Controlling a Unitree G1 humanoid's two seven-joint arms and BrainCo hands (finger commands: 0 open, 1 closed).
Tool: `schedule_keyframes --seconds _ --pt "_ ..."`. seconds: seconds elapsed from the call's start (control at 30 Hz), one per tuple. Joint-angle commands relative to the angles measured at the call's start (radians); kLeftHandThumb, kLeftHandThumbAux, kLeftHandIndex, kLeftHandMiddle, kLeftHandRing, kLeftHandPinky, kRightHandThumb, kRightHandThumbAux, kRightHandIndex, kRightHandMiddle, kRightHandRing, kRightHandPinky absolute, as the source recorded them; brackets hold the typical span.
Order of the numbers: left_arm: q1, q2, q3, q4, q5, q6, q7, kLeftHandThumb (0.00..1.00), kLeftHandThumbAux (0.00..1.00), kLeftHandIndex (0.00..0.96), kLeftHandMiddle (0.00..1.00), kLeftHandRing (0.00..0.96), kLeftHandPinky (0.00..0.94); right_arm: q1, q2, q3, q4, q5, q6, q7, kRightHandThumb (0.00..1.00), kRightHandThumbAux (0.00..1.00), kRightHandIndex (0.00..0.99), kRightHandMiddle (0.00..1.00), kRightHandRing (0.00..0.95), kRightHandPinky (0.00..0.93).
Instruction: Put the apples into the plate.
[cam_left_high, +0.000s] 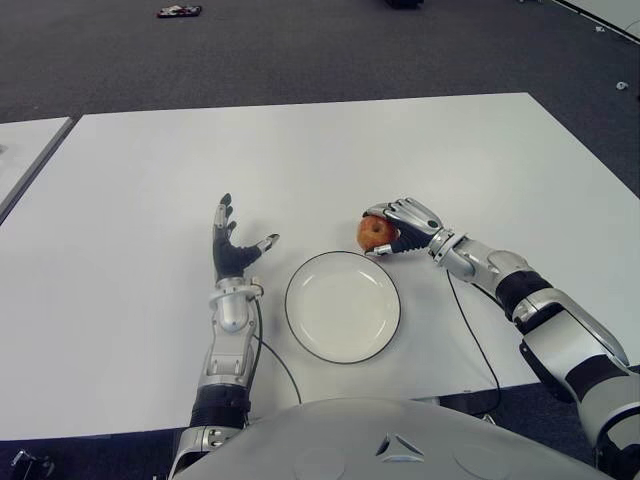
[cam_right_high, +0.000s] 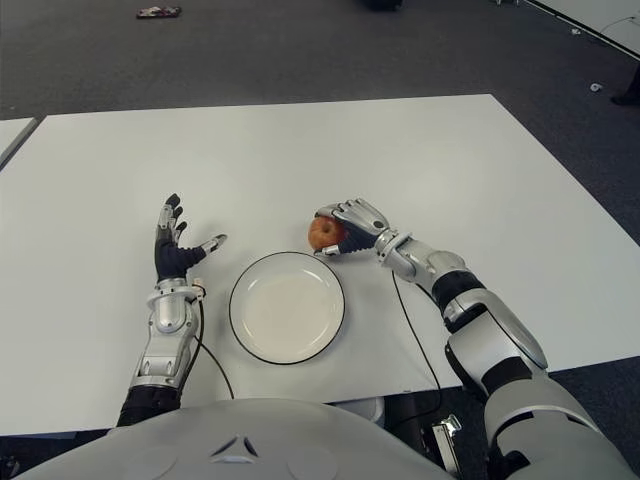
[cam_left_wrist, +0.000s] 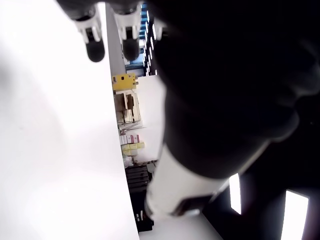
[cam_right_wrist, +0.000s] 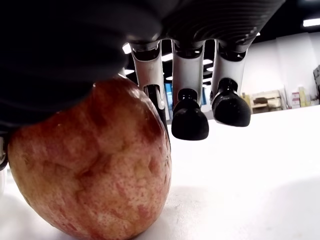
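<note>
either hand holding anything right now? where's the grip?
The right hand is curled over the apple from its top and far side; the apple still sits on the table, beside the plate. The left hand is open, empty.

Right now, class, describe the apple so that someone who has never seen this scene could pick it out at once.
Start at the white table and find the round white plate with a dark rim near its front edge. Just beyond the plate's far right edge, the right hand curls over the apple. It is the only red, rounded thing on the table; the left hand, left of the plate, holds nothing.
</note>
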Motion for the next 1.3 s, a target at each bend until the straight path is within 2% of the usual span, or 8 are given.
schedule_keyframes --seconds 0.03,0.47,0.7,0.87,1.03,1.3 --pt "0.006 0.0 -0.002 -0.006 0.004 0.028 0.001 0.001 0.59 0.0 0.0 0.0 0.0 0.03 -0.009 0.004 0.015 0.004 -0.019 0.025 0.74 0.713 0.44 0.826 0.819 0.806" --pt "0.003 0.0 -0.001 -0.002 0.012 0.023 0.015 0.002 0.591 0.0 0.0 0.0 0.003 0.037 -0.007 -0.011 0.024 0.039 -0.055 0.045 0.742 0.713 0.439 0.837 0.833 0.817" --pt "-0.001 0.001 -0.002 0.007 0.009 0.012 0.016 0.004 0.587 0.0 0.0 0.0 0.006 0.019 -0.012 -0.016 0.007 0.028 -0.057 0.008 0.744 0.712 0.44 0.85 0.844 0.816" --pt "-0.004 0.002 -0.001 0.011 0.005 0.008 0.013 0.008 0.583 0.0 0.0 0.0 0.008 -0.004 -0.037 -0.06 -0.031 0.057 -0.065 0.003 0.746 0.712 0.44 0.857 0.846 0.794" --pt "-0.007 0.003 0.0 0.016 0.001 0.006 0.009 0.012 0.583 0.0 0.0 0.0 0.006 0.004 -0.016 -0.152 -0.046 0.127 -0.055 -0.05 0.747 0.712 0.44 0.852 0.838 0.776" --pt "-0.012 0.005 0.002 0.022 -0.003 0.005 0.006 0.016 0.588 0.0 0.0 0.0 0.006 -0.021 0.02 -0.246 -0.094 0.196 -0.028 -0.069 0.747 0.712 0.439 0.85 0.836 0.782"
